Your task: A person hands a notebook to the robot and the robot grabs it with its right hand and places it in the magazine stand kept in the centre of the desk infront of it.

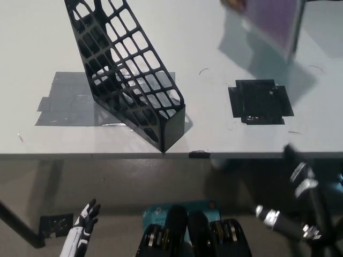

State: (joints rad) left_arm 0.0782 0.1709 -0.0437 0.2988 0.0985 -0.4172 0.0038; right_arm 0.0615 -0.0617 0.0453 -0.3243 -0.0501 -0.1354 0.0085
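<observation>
One notebook (273, 21) far above fingers (298, 174)

magazine stand (128, 75): glossy black plastic lattice
desk (203, 128): smooth matt white top
notebook (270, 21): matt purple cover
tape patch (260, 101): shiny black tape, wrinkled

Left hand (84, 222): white shell with black fingers (91, 209) and dark markings across the back; white forearm casing below it. Right hand (303, 182): black throughout, motion-blurred, with pale metallic patches on its upper surfaces. Right arm (284, 225): black, tubular, ringed by silver collars with bright fittings.
</observation>
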